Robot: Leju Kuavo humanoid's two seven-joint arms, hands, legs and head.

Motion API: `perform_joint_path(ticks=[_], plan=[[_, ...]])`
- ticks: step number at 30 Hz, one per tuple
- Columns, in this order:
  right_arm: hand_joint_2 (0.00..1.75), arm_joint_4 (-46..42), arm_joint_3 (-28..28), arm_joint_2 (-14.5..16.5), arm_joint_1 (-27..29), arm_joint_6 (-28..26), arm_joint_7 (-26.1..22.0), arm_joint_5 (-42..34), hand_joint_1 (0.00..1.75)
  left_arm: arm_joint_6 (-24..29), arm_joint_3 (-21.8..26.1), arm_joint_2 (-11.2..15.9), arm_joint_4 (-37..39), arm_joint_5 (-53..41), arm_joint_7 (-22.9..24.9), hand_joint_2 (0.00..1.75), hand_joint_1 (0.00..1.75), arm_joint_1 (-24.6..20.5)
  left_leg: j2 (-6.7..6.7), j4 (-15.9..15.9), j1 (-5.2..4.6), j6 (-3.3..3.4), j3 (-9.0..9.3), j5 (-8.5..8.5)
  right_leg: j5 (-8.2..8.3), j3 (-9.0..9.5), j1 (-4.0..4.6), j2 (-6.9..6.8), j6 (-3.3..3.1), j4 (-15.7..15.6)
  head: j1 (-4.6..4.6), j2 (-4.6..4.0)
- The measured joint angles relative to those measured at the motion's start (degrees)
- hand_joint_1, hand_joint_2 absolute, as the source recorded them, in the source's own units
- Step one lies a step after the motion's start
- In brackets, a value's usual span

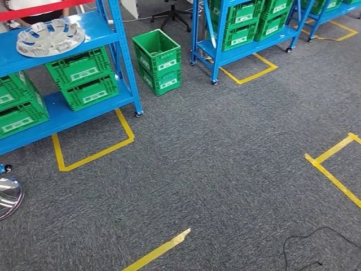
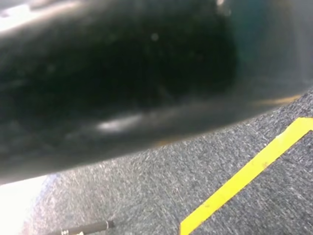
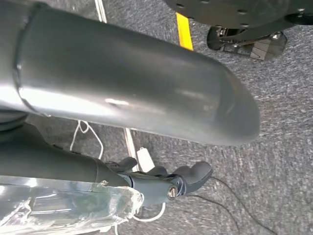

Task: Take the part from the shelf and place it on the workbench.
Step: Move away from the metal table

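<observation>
Underfoot, grey carpet (image 1: 221, 169); yellow tape (image 1: 91, 152); blue shelving (image 1: 123, 51)

Even, bright overhead light; left wrist view blurred, glare-streaked.

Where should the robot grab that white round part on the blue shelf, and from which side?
Take the white round part by its outer rim, probably from the near front edge. It lies flat on the top blue shelf; its open cutouts let fingers hook the rim, and that side faces the open floor.
</observation>
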Motion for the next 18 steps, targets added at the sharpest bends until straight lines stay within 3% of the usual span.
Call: perform_joint_path(ticks=[2,3,4,6,8,9,10,11,13,15,17,18], plan=[[0.0,0.1,-0.1,0.0,-0.1,0.1,0.0,0.0,0.0,0.0,-0.2,0.0,0.0,0.0,0.0,0.0,0.0,0.2,-1.09,0.0,0.17,-0.65,-0.28,0.07,-0.04,0.43,0.03,-0.92,-0.39,-0.3,-0.02,0.0],[0.0,0.1,-0.2,0.0,-0.2,0.1,-0.1,0.0,0.0,0.0,-0.2,0.0,0.0,0.0,0.0,0.0,0.0,0.4,-0.61,0.3,0.19,-0.94,-0.47,-0.19,0.06,0.65,-0.03,-1.57,-0.65,-0.5,-0.04,0.0],[0.0,0.1,-0.3,0.0,-0.2,0.1,-0.1,0.0,0.0,0.0,-0.2,0.0,0.0,0.0,0.0,0.0,0.0,0.4,0.6,1.5,0.18,-1.22,-1.03,-0.99,0.14,0.74,-0.12,-2.31,-0.96,-0.7,-0.3,0.0],[0.0,0.2,-0.4,0.0,-0.2,0.1,-0.1,0.0,0.0,0.1,-0.3,0.1,0.0,0.0,0.0,0.0,0.0,0.4,4.05,7.2,0.17,-1.78,-3.84,-4.19,0.08,0.9,-0.13,-4.07,-1.44,-1.0,-0.76,0.0],[0.0,0.3,-0.4,0.0,-0.1,0.1,-0.1,0.0,0.0,0.0,-0.4,0.1,0.0,0.0,0.0,0.0,0.0,0.3,5.56,14.2,0.37,-2.23,-7.52,-6.98,-0.21,0.73,-0.03,-5.91,-1.68,-0.9,-0.95,0.0],[0.0,0.4,-0.5,0.0,-0.1,0.1,-0.1,0.0,0.0,0.0,-0.5,0.1,0.0,0.0,0.0,0.0,0.0,0.4,5.78,15.9,0.46,-2.37,-8.42,-7.03,-0.4,0.71,0.0,-6.78,-1.7,-0.9,-0.96,0.0],[0.0,0.4,-0.6,0.0,-0.1,0.1,-0.1,0.0,0.0,0.0,-0.6,0.1,0.0,0.0,0.0,0.0,0.0,0.5,5.95,15.4,0.53,-2.42,-8.23,-6.01,-0.59,0.79,0.01,-7.59,-1.66,-0.9,-0.96,0.0],[0.0,0.5,-0.6,0.0,-0.2,0.1,-0.1,0.0,0.0,0.1,-0.6,0.1,0.0,0.0,0.0,0.0,0.0,0.5,6.31,12.7,0.57,-2.38,-6.91,-4.16,-0.8,1.05,0.02,-8.35,-1.58,-0.9,-0.97,0.0],[0.0,0.5,-0.6,0.0,-0.3,0.1,-0.1,0.0,0.0,0.1,-0.6,0.1,0.0,0.0,0.0,0.0,0.0,0.5,8.62,5.1,0.37,-1.95,-2.86,-0.67,-1.26,1.68,0.17,-9.64,-1.17,-0.9,-0.98,0.0],[0.0,0.5,-0.6,0.0,-0.3,0.1,-0.1,0.0,0.0,0.1,-0.7,0.1,0.0,0.0,0.0,0.0,0.0,0.4,10.29,1.0,0.05,-1.2,-0.79,0.36,-1.69,2.19,0.41,-10.71,-0.52,-0.9,-0.83,0.0],[0.0,0.5,-0.6,0.0,-0.5,0.1,-0.1,0.0,0.0,0.1,-0.8,0.1,0.0,0.0,0.0,0.0,0.0,0.5,9.44,0.6,-0.14,-0.45,-0.86,0.28,-1.86,2.87,0.44,-11.74,0.16,-1.1,-0.74,0.0],[0.0,0.5,-0.6,0.0,-0.6,0.1,-0.1,0.0,0.0,0.1,-0.8,0.1,0.0,0.0,0.0,0.0,0.0,0.7,8.85,0.3,-0.07,-0.1,-0.79,0.42,-2.07,3.12,0.34,-11.56,0.5,-1.0,-0.74,0.0]])
